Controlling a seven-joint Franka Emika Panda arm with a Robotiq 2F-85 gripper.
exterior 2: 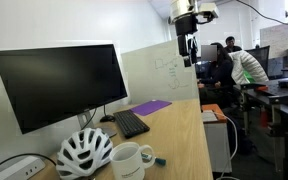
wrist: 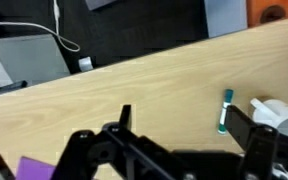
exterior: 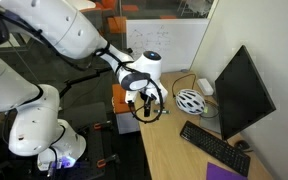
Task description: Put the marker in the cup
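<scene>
Overhead, the gripper [exterior 2: 189, 48] hung high above the desk [exterior 2: 179, 140] with its fingers spread and nothing between them. The marker [exterior 2: 156, 160] lay flat on the wood just beside the cup [exterior 2: 130, 160], well apart from the gripper and down toward the helmet [exterior 2: 84, 153] end. In the wrist view the marker sat right of the gripper's middle, its long axis nearly up-and-down there, so the coming move probably needed a sideways shift and a long descent.

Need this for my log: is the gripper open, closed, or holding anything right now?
Gripper: open, holding nothing; the marker lies on the desk.
</scene>
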